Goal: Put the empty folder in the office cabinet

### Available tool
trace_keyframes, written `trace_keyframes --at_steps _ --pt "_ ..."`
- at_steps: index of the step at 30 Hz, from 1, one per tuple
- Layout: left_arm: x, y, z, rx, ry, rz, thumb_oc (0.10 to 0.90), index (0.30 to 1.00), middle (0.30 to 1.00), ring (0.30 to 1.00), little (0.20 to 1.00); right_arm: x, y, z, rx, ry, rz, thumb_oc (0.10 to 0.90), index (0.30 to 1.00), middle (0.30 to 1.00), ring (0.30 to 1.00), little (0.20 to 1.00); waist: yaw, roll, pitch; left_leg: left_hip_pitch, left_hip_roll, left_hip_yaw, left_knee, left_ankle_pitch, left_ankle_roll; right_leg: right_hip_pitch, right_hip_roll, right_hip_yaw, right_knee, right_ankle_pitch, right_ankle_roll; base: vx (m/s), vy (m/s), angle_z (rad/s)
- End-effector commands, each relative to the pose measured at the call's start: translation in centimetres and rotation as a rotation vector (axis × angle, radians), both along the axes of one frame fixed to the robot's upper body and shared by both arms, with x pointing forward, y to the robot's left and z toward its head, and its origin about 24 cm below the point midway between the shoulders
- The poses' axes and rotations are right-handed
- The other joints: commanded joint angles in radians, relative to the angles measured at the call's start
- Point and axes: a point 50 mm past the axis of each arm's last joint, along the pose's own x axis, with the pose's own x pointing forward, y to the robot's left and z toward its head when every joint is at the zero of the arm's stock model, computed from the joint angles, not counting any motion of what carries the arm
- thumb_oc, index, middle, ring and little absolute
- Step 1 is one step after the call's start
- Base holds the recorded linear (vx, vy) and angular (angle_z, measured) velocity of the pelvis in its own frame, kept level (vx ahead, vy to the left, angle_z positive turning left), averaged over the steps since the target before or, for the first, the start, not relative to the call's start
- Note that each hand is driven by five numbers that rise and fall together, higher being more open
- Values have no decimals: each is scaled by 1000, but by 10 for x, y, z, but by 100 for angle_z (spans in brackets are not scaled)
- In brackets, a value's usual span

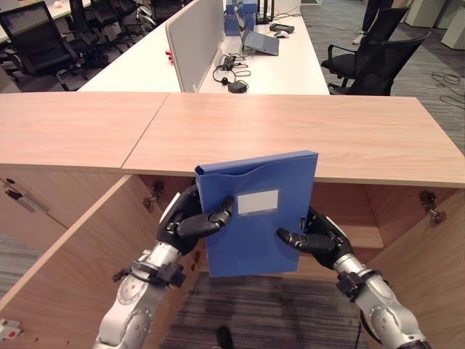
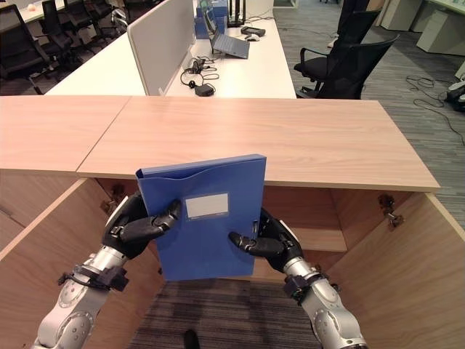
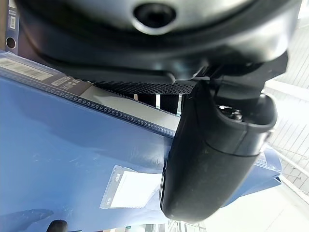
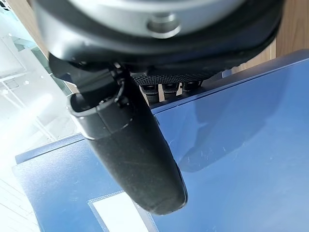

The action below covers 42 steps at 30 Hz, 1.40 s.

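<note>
A blue folder [image 1: 254, 240] with a blank white label stands upright in the air, in front of the open wooden cabinet [image 1: 290, 138]. My left hand [image 1: 187, 222] pinches its left edge, thumb across the front face. My right hand [image 1: 318, 238] is still open around the right edge. In the left wrist view the thumb [image 3: 212, 159] lies on the blue cover [image 3: 58, 159] near the label. In the right wrist view the thumb [image 4: 135, 154] is held open over the blue cover [image 4: 241, 159]. The folder's top edge reaches the level of the cabinet's top board.
The cabinet's doors [image 1: 80, 254] swing open on both sides, hinges [image 1: 430, 205] showing. A shelf [image 1: 367, 236] sits inside at the right. Behind the cabinet runs a white desk [image 1: 276, 69] with a divider, laptop and headset. Black office chairs [image 1: 370, 62] stand at the right.
</note>
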Motion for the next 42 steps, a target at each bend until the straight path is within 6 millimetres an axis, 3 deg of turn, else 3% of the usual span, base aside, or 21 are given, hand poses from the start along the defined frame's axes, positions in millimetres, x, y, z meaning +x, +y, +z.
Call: trace_keyframes --at_steps 1,26,27,28,42 --pt "13 -33 49 -67 -280 -218 400 300 300 300 300 34 40 58 104 -288 168 800 900 900 900 900 -7 -17 -35 175 31 -43 -3 -198 -70 -36 -1 90 -1 -62 21 0 0 0" --pt "4 -75 71 -99 -327 -577 400 300 300 300 300 37 61 26 -9 -131 342 800 900 900 900 900 -3 -24 -30 169 25 -52 -3 -195 -67 -38 -2 85 -1 -51 26 0 0 0" --pt "5 -75 71 -102 -327 -573 400 300 300 300 300 37 62 27 -2 -132 340 455 382 382 382 382 -3 -24 -30 169 25 -52 -3 -196 -67 -38 -2 86 -1 -50 26 0 0 0" --pt "5 -75 72 -108 -328 -568 400 300 300 300 300 37 63 27 9 -133 340 400 300 300 300 300 -3 -24 -30 169 24 -53 -3 -196 -67 -39 -2 86 -1 -51 25 0 0 0" --pt "8 -71 71 -190 -337 -458 400 300 300 300 300 33 76 41 160 -189 324 400 300 300 300 300 -4 -23 -36 171 21 -59 -3 -197 -64 -36 -2 87 -1 -51 22 0 0 0"
